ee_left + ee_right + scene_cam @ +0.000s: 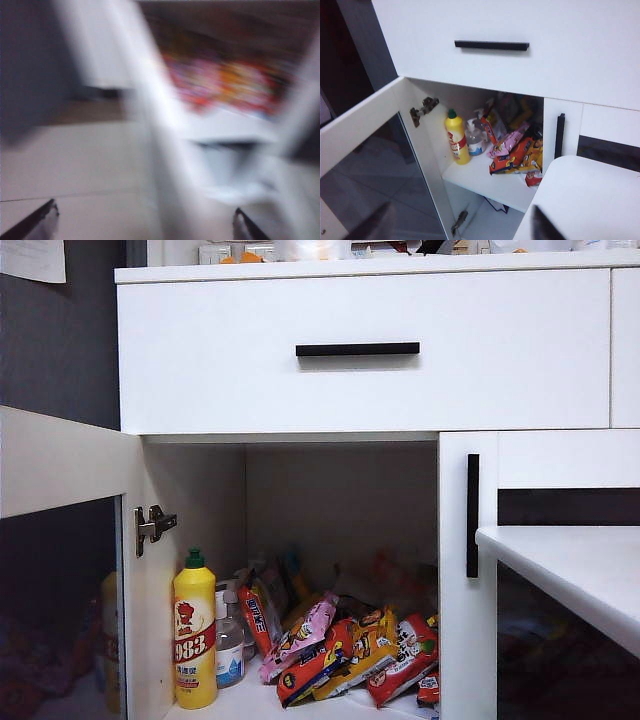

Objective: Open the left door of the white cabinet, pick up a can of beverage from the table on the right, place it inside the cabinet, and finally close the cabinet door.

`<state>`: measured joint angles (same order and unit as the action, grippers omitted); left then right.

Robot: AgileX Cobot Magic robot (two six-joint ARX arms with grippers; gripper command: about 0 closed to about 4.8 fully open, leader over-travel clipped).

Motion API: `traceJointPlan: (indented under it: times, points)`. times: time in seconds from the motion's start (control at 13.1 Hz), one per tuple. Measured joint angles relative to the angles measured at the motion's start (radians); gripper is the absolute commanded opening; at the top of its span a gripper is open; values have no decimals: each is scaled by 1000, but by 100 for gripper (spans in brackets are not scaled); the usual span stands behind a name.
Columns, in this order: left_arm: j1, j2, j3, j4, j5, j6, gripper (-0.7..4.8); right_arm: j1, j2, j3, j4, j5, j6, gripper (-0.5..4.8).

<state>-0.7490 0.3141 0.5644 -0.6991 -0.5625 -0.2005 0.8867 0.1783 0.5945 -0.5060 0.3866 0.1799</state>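
Right wrist view: left door (370, 165) open beside right tool (455, 227).

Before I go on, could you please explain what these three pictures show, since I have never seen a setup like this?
This is a robot with two arms, each ending in a two-finger pincer. One picture comes from a fixed camera facing a white cabinet. The other two come from cameras on the wrists.

The left door stands swung open. Inside stand a yellow bottle with a green cap, a small clear pump bottle and a heap of snack packets. The right door is shut. A white table shows at the right; no drink can appears in any picture.

The left wrist picture is blurred; the left pincer shows only as two dark tips set wide apart, holding nothing. The right pincer also shows two separate tips with nothing between them, hanging above the open door and the table's corner.
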Motion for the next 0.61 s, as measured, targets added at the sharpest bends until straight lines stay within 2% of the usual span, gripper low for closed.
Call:
traceJointPlan:
  times: [0.08, 0.46, 0.53, 0.61]
  points:
    - [0, 0, 0, 23, -81, 5, 7, 0, 0, 0, 10, -3, 2, 359]
    - [1, 206, -56, 172, -85, -10, -6, -1, -1, 0, 45, -5, 2, 359]
    - [24, 282, -57, 216, -82, -18, -6, -1, -2, 0, 45, -5, 2, 359]
    - [122, 335, -57, 286, 12, -28, -6, -1, -2, 0, 45, -5, 2, 359]
